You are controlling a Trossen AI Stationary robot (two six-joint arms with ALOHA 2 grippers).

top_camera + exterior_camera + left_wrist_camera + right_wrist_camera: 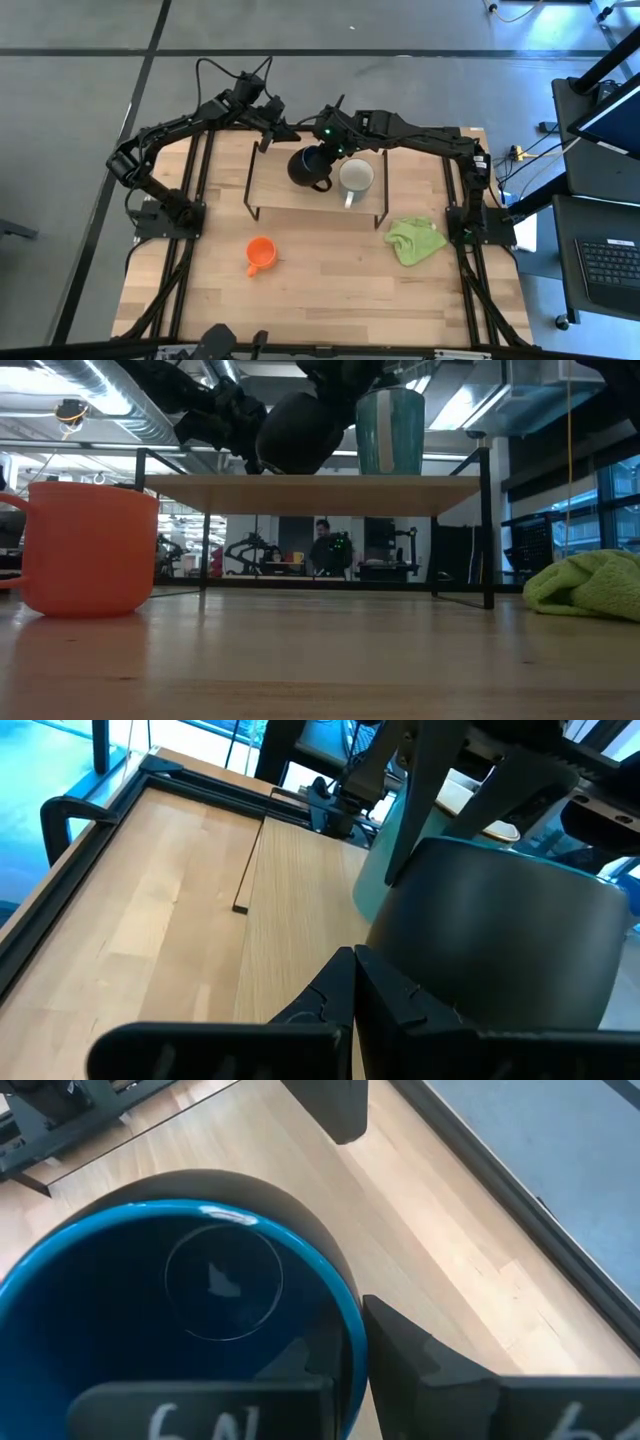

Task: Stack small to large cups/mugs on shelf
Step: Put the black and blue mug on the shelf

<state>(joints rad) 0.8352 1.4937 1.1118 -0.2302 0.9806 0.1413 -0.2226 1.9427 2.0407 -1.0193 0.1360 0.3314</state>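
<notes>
The dark blue mug (pixel 308 167) is over the shelf (pixel 270 190), tilted, next to the white mug (pixel 356 177), which stands upright on the shelf board. My right gripper (pixel 323 147) is shut on the blue mug from the far side. My left gripper (pixel 267 137) is shut and empty at the shelf's far edge, just left of the blue mug (pixel 500 920). The orange mug (pixel 260 254) stands on the tabletop in front of the shelf, and it also shows in the low view (pixel 85 545). My right gripper holds the blue mug by its rim (pixel 345 1305), with one finger inside the mug and one finger (pixel 430 1370) outside its wall. The fingers come slanting down from the far side. The mug (pixel 300 435) is tilted; whether its lower edge touches the shelf board (pixel 300 495) I cannot tell.
A lime-green cloth (pixel 416 241) lies on the table to the right of the shelf. The shelf's thin black legs (pixel 487 530) stand at its corners. Bare tabletop stretches in front of the orange mug.
</notes>
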